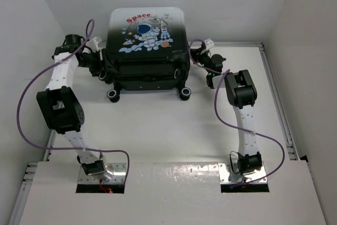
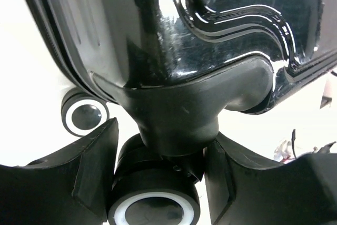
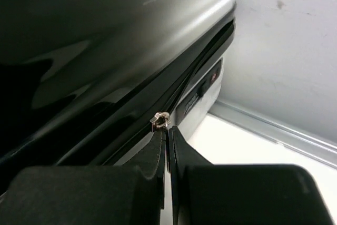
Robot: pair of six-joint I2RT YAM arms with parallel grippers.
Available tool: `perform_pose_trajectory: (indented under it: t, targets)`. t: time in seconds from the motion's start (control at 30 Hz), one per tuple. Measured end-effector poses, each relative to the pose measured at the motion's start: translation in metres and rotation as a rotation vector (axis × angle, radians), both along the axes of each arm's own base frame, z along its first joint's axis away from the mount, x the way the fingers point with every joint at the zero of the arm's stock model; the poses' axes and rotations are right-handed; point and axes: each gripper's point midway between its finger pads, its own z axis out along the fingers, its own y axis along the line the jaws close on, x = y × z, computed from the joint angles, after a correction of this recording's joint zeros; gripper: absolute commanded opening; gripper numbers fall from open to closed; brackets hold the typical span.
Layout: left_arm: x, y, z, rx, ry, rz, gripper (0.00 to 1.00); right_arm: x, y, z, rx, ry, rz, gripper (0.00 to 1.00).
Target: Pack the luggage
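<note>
Top view: the luggage (image 1: 147,40), a hard-shell suitcase with an astronaut print and red "Space" lettering, lies closed on the white table (image 1: 158,130) at upper centre, its wheels toward the lower edge of the frame. The left gripper (image 1: 104,71) meets its lower left corner and the right gripper (image 1: 200,59) its right side.

Left wrist view: the black fingers (image 2: 89,175) stand part-spread on either side of a caster wheel (image 2: 155,206) at bottom centre, each inner face against the wheel below its housing. A second wheel (image 2: 84,118) sits at the left.

Right wrist view: the fingertips are pressed together, with no gap, directly below a small silver zipper pull (image 3: 159,121) on the suitcase's seam. Whether the pull is pinched cannot be told. A metal rail (image 3: 274,130) crosses the lower right.
</note>
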Motion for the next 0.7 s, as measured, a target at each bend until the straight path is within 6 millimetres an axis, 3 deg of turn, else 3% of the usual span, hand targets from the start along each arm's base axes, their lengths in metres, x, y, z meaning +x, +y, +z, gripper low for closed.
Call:
perform_pose_trajectory:
  t: [0.13,0.2,0.27,0.3,0.4,0.47,0.6,0.7]
  targets:
    - [0.001,-0.002,0.002,-0.022,-0.039,-0.055,0.0,0.04,0.003,0.0,0.119,0.03,-0.006,0.0]
    - [0.003,-0.004,0.003,-0.036,-0.061,-0.088,0.02,0.052,0.004,-0.002,0.165,0.046,-0.01,0.0]
    - [0.004,-0.006,0.004,-0.05,-0.092,-0.124,0.18,0.057,0.006,-0.002,0.2,0.06,-0.009,0.0]
    - [0.004,-0.006,0.004,-0.054,-0.099,-0.133,0.39,0.058,0.007,-0.001,0.216,0.068,-0.006,0.0]
    - [0.004,-0.005,0.006,-0.048,-0.115,-0.144,0.83,0.057,0.009,-0.001,0.256,0.099,0.003,0.0]
    - [0.015,0.005,0.008,0.009,-0.173,-0.144,1.0,0.056,0.011,-0.002,0.272,0.111,0.008,0.0]
    - [0.02,0.024,0.018,0.152,-0.233,-0.104,1.0,0.048,0.018,-0.003,0.302,0.122,0.02,0.0]
    - [0.027,0.044,0.05,0.314,-0.315,0.0,1.0,0.038,0.026,-0.002,0.314,0.136,0.04,0.0]
